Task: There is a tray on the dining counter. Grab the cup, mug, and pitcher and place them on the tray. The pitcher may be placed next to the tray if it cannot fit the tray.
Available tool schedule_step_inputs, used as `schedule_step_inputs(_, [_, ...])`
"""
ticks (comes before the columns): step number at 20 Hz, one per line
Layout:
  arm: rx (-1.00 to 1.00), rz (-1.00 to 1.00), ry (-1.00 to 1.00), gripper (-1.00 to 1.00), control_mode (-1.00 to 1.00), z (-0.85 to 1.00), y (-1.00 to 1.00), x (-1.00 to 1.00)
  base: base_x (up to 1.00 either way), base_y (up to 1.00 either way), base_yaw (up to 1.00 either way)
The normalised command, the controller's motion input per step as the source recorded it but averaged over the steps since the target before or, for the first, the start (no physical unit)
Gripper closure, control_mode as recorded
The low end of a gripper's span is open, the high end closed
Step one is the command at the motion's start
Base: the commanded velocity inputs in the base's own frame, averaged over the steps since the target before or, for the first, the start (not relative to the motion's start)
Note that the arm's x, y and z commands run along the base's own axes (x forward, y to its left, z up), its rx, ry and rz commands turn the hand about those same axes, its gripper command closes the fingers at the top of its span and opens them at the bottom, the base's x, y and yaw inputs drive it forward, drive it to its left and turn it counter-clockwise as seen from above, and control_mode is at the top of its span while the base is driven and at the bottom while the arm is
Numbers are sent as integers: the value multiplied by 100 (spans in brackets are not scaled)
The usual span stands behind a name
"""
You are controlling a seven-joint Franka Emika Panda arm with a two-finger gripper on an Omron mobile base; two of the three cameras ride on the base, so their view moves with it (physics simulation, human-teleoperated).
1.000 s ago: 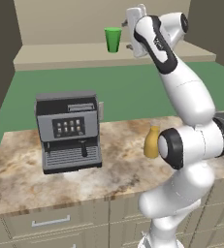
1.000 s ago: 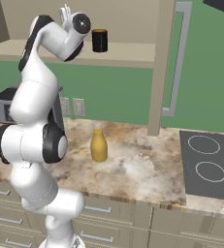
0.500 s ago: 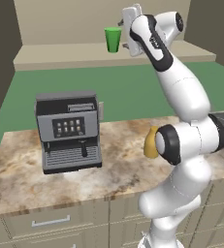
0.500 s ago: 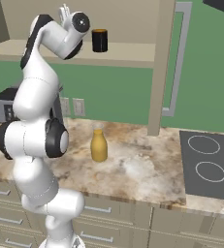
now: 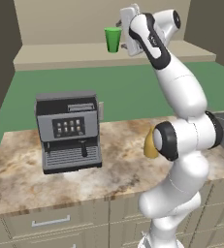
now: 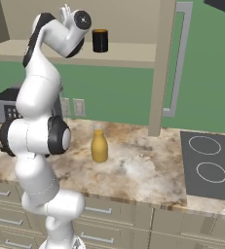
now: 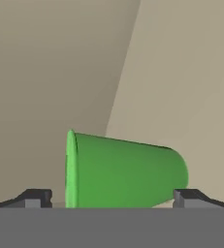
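Spanning the cup (image 7: pixel 125 172), the pincer (image 7: pixel 112 197) stands wide apart.

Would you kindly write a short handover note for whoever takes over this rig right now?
Pincer: open, holding nothing, raised to the upper shelf with the green cup between its fingertips in the hand view.
Cup: upright on the shelf, not yet gripped.
Mug: black, standing on the same shelf, untouched.
Pitcher: yellow-orange, upright on the marbled counter beside the arm, to the right of the coffee machine.
Done: nothing moved yet.
Left: close on the cup and carry it to the tray, then the mug, then the pitcher, on or beside the tray.
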Motion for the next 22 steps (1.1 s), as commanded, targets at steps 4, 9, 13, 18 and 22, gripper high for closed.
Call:
schedule_step_inputs(4, [0,2,9,-100,-100,0,5,13,0,0,0])
schedule_step_inputs(9, [0,1,3,-100,-100,0,6,22,0,0,0])
schedule_step_inputs(13, [0,0,0,-100,-100,0,2,26,0,0,0])
schedule_step_inputs(18, [0,2,5,-100,-100,0,1,12,0,0,0])
schedule_step_inputs(22, [-2,6,15,-100,-100,0,2,0,0,0,0])
